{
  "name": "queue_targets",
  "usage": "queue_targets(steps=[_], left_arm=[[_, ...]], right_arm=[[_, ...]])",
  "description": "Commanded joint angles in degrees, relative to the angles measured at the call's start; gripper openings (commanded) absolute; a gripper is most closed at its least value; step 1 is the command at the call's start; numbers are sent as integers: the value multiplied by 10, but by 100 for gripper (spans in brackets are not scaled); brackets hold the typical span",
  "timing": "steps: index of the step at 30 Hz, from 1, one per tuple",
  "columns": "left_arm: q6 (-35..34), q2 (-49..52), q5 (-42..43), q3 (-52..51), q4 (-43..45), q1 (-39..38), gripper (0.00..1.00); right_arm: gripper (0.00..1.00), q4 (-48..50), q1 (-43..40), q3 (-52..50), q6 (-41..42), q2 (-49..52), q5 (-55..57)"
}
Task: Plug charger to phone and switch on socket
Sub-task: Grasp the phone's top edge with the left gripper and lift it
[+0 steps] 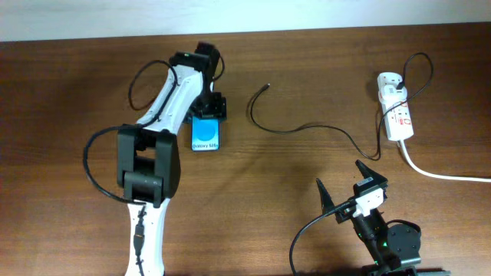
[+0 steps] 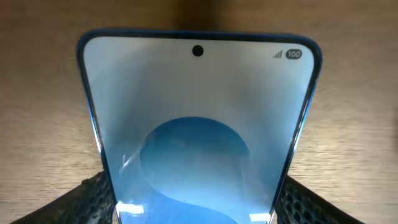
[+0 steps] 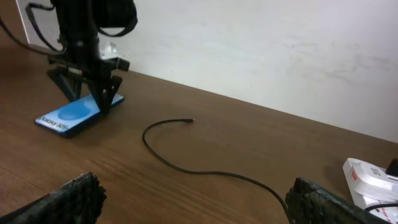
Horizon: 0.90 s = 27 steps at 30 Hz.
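Observation:
The phone (image 1: 205,138) is held tilted just off the table, blue screen up, left of centre. My left gripper (image 1: 207,107) stands over its far end with a finger against each long side; in the left wrist view the phone (image 2: 199,124) fills the space between the fingers (image 2: 196,205). The charger (image 1: 307,128) is a thin black cable on the table; its free plug tip (image 1: 266,87) lies right of the phone, apart from it. The socket (image 1: 395,107) sits at the far right. My right gripper (image 1: 341,175) is open and empty near the front edge, with the cable (image 3: 186,169) ahead of it.
A thick white cord (image 1: 437,175) runs from the socket to the right edge. The left arm's black cables loop over the table at the left (image 1: 92,165). A white wall (image 3: 280,50) stands behind the table.

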Motion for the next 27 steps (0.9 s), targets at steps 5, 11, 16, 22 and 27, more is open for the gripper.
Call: queue_targets(steps=[5, 11, 16, 22, 27], left_arm=[[-11, -3, 5, 89, -52, -2, 32], [-37, -3, 77, 90, -65, 6, 0], [-36, -3, 203, 90, -127, 43, 0], [-74, -3, 456, 89, -207, 112, 0], [-105, -3, 598, 89, -260, 157, 0]], right_arm=[[98, -1, -4, -5, 2, -4, 1], [98, -1, -4, -5, 2, -4, 1], [98, -1, -4, -5, 2, -4, 1], [98, -1, -4, -5, 2, -4, 1], [98, -1, -4, -5, 2, -4, 1]])
